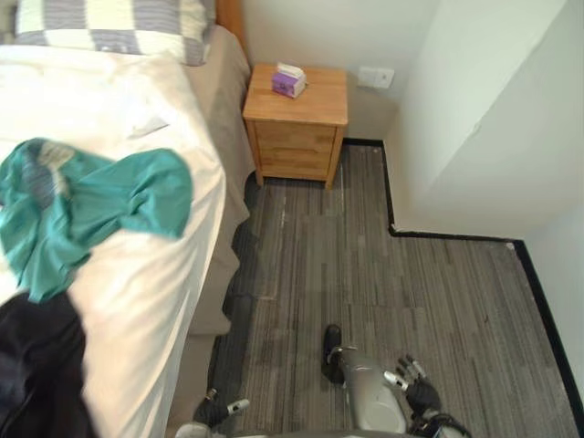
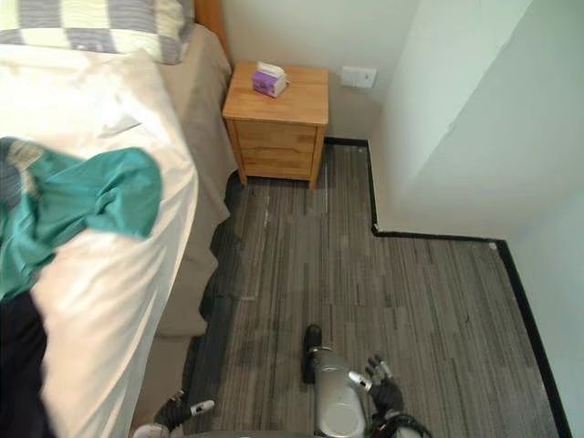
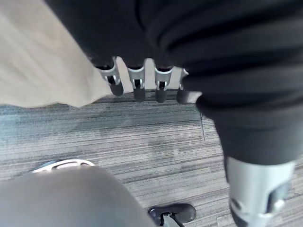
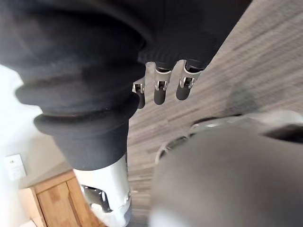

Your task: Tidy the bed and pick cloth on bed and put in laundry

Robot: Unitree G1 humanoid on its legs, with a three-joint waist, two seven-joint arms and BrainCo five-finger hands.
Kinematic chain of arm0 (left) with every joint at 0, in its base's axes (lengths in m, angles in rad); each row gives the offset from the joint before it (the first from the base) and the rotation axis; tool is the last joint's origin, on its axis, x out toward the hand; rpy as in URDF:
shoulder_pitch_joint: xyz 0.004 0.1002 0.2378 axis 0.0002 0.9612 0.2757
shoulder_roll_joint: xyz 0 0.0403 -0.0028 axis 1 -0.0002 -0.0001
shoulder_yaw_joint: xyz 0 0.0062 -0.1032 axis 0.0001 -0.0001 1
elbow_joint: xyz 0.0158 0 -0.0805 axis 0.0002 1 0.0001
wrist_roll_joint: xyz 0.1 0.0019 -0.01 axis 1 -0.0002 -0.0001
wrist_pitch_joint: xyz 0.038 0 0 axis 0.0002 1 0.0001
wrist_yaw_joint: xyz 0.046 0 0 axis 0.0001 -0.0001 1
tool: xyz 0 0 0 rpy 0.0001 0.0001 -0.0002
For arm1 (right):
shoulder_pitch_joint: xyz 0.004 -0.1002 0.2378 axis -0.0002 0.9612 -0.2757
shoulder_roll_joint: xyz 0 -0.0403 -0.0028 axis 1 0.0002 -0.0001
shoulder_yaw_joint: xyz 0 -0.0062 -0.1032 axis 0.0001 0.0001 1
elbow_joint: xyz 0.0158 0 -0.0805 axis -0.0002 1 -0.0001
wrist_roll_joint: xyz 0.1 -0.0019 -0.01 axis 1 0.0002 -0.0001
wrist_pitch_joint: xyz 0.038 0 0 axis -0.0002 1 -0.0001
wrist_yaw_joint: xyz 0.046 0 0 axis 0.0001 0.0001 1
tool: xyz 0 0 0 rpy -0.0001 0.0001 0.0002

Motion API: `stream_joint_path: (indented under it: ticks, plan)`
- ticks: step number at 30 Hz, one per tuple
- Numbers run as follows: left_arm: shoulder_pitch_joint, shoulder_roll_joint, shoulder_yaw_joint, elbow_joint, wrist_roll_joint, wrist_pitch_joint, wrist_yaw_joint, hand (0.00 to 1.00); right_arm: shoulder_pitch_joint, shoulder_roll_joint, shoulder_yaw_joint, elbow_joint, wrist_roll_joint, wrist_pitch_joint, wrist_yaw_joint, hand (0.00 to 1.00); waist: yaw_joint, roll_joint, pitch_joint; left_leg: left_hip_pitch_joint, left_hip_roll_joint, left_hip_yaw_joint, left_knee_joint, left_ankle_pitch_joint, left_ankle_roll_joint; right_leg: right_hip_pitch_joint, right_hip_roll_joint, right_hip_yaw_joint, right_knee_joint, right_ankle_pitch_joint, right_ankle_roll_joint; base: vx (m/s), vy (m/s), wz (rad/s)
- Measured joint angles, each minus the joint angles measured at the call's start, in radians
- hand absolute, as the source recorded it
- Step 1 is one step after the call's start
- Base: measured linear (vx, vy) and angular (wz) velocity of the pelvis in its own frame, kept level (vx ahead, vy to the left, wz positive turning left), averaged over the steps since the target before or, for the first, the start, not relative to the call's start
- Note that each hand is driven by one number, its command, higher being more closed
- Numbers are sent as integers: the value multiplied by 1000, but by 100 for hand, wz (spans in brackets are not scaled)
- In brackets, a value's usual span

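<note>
Left hand [image 3: 137, 87] and right hand [image 1: 424, 394] hang low at six o'clock, fingers loose and empty, well apart from the teal cloth [image 1: 91, 205] crumpled on the bed [image 1: 155, 292] at nine o'clock. A long sideways reach from here risks a shallow pinch that lets the cloth slip, or could drag the dark cloth [image 1: 36, 365] at seven o'clock and rumple the bed further.

We find the room bright and evenly lit. The white sheet [image 1: 137, 301] on the bed [image 1: 217, 100] glares, its folds washed out. Soft shadow lies on the floor [image 1: 411, 292] along the bed's edge and beneath the bedside cabinet [image 1: 295, 119]. The wall [image 1: 493, 109] is uniformly pale.
</note>
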Motion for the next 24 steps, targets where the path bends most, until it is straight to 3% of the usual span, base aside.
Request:
stream_joint_path:
  ticks: [1,2,3,4,6,7,10,11,12,13,14,15,16,17,18,20,21,24]
  plan:
    - [6,-11,33,1,-2,-14,0,0,-1,-7,-1,1,-5,4,0,0,2,13,2,-98,43,-26,243,100,17,45,28,3,0,-52,3,602,-466,-28]
    - [16,-33,56,0,-4,-36,7,0,3,-22,6,3,-20,5,8,0,14,43,7,-251,101,-89,562,246,5,151,80,9,-69,-78,-6,611,-437,-31]
    - [16,-36,65,0,-5,-45,9,0,1,-26,5,10,-21,4,9,0,21,52,13,-309,110,-103,665,190,11,204,96,12,-100,-87,-11,619,-356,-27]
    - [16,-36,68,-12,-6,-67,16,0,-12,-29,5,48,-33,2,18,0,32,46,27,-392,93,-113,750,95,22,309,104,16,-153,-94,-7,509,-226,-10]
    - [17,-35,67,-30,-6,-81,16,0,-12,-30,5,82,-48,0,33,0,53,30,29,-455,60,-91,707,46,48,395,98,23,-205,-98,-4,485,-190,-17]
    - [29,-44,68,-54,-6,-101,17,0,-12,-28,5,74,-61,-2,50,0,76,35,22,-528,35,-5,569,18,79,475,90,43,-260,-116,12,496,-136,-34]
    - [41,-53,66,-76,-25,-121,17,0,-17,-21,5,57,-83,-12,70,0,80,33,15,-571,21,239,190,38,90,573,71,21,-342,-143,46,535,-106,1]
    - [42,-45,52,-70,-34,-117,19,0,-8,-15,5,60,-97,-25,70,0,77,41,-2,-564,10,387,12,90,134,629,72,-23,-395,-158,70,629,-45,64]
    - [42,-46,53,-66,-47,-114,18,0,-3,-12,5,69,-98,-26,66,0,85,27,-13,-551,1,456,-20,141,214,671,62,-47,-415,-183,93,775,-49,68]
    - [41,-41,55,-67,-61,-110,18,0,-3,-4,8,77,-101,-26,65,0,90,4,-30,-544,-10,492,-12,148,246,681,40,-61,-414,-207,108,703,-34,66]
    - [42,-23,58,-65,-72,-89,18,0,-11,4,7,80,-115,-24,50,0,103,-18,-83,-574,-38,498,32,95,308,653,-3,-92,-344,-247,148,721,-47,68]
    - [26,-28,58,-58,-72,-70,18,0,-42,-2,6,93,-121,-16,37,0,106,-14,-87,-579,-47,475,59,60,339,589,-37,-123,-163,-251,157,714,-44,70]
    - [20,-25,56,-54,-71,-63,17,0,-62,-7,6,97,-127,-14,30,0,108,-16,-89,-572,-61,455,56,48,339,537,-73,-137,-21,-239,169,687,-24,86]
    - [9,-15,52,-45,-72,-62,17,0,-96,-4,6,99,-140,-6,26,0,104,-26,-87,-540,-94,403,40,27,335,425,-138,-125,277,-175,157,662,-34,121]
    - [2,-9,31,-35,-90,-62,19,0,-108,-3,6,108,-157,-1,21,0,100,-25,-86,-484,-120,334,9,25,332,386,-158,-113,396,-179,157,779,-99,146]
    - [5,-4,-16,-31,-127,-65,19,0,-104,-3,15,113,-176,2,12,0,95,-4,-76,-351,-141,203,-68,33,318,378,-138,-114,408,-195,141,667,-190,176]
    - [5,-2,-29,-26,-159,-65,18,0,-99,-8,33,115,-178,4,7,0,88,19,-72,-289,-140,121,-116,45,300,357,-128,-104,353,-211,144,513,-251,205]
    - [-10,-10,-28,-25,-241,-65,18,0,-86,-8,41,109,-174,3,0,0,80,19,-80,-248,-126,-74,-165,59,276,261,-90,-5,148,-213,145,422,-354,225]
